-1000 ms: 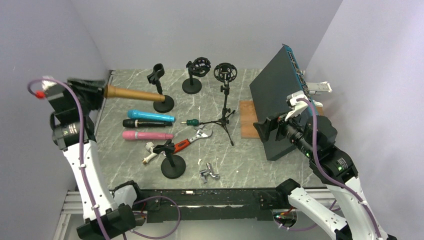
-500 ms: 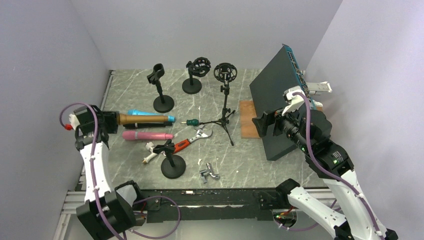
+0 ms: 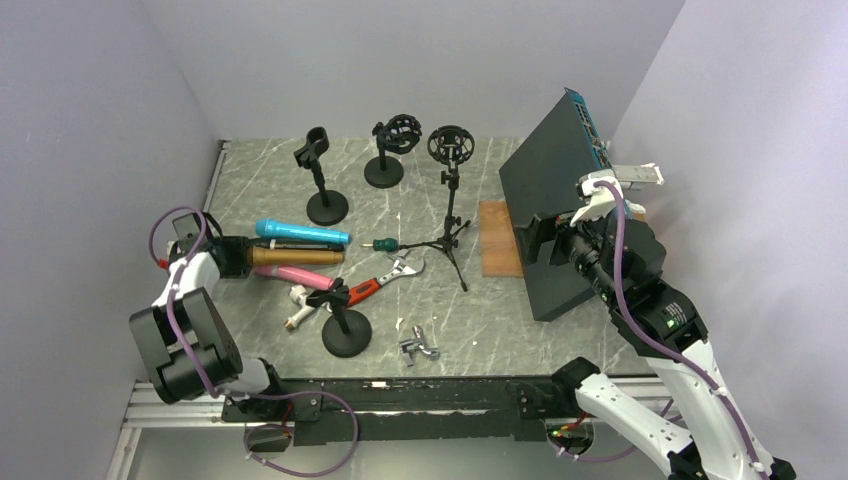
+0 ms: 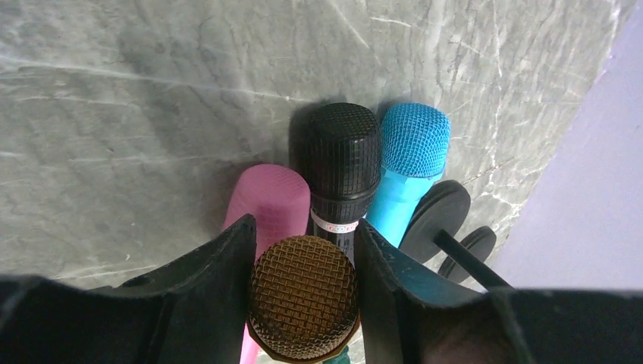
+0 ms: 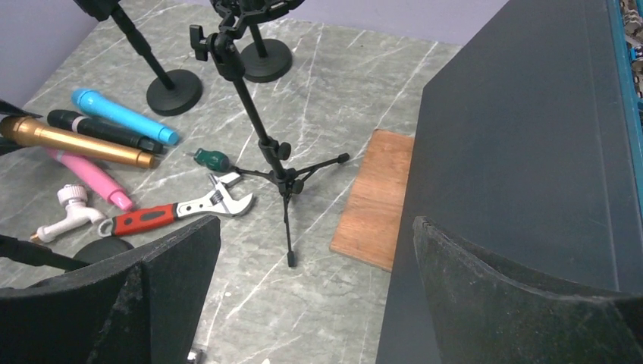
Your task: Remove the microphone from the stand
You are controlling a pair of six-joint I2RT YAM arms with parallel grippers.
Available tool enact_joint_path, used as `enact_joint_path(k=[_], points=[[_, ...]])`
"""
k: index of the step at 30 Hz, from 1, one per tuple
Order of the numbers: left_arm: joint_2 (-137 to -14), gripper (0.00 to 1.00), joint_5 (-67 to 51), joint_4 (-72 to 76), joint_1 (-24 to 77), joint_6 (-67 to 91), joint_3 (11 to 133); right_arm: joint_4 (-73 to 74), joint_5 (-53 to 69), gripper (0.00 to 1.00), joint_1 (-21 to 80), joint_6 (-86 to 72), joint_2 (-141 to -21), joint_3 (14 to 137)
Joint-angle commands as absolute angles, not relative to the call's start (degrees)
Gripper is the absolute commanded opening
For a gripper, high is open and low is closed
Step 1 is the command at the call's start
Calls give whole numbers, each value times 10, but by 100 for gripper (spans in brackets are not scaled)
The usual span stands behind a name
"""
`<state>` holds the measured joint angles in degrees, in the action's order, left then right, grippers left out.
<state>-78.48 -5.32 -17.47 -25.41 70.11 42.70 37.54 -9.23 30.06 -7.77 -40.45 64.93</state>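
Note:
My left gripper [image 3: 243,257] [image 4: 303,229] is shut on the head of the gold microphone [image 3: 297,257] [image 4: 303,297], low over the table's left side. The microphone [image 5: 76,141] points right and lies level over a black microphone [image 4: 341,155], between a blue one [image 3: 300,232] and a pink one [image 3: 300,276]. Whether it rests on them I cannot tell. The stand [image 3: 322,182] with its empty clip is behind, apart from the microphone. At the right, my right gripper [image 3: 540,245] [image 5: 315,292] hangs open and holds nothing, beside the black box [image 3: 555,200].
A tripod stand [image 3: 450,215], a round-base stand with a shock mount [image 3: 385,150] and a short stand [image 3: 345,325] are on the marble table. A red-handled wrench [image 3: 380,282], a screwdriver [image 3: 385,244], a white tap [image 3: 298,305], a metal fitting [image 3: 418,345] and a wooden board [image 5: 375,201] lie around.
My left arm has brought the gold microphone down from high at the back left to the row of microphones on the table. The right arm has barely shifted.

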Motion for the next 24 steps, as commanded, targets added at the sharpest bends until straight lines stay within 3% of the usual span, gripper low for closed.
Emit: enact_joint_path(k=[1,4,6,18,24], points=[[-823,0,-54,-223,-252,691,484,349,-117,100,301,-81,-405,658],[-848,1,-55,-274,-251,693,507,345,-116,100,301,-79,-410,658],[-864,11,-65,-290,-252,677,524,342,-112,100,301,-78,-416,659],[-857,96,-21,-386,-248,589,628,334,-74,100,301,-68,-442,665],[-823,99,-2,-413,-231,567,639,336,-52,100,301,-65,-447,668]])
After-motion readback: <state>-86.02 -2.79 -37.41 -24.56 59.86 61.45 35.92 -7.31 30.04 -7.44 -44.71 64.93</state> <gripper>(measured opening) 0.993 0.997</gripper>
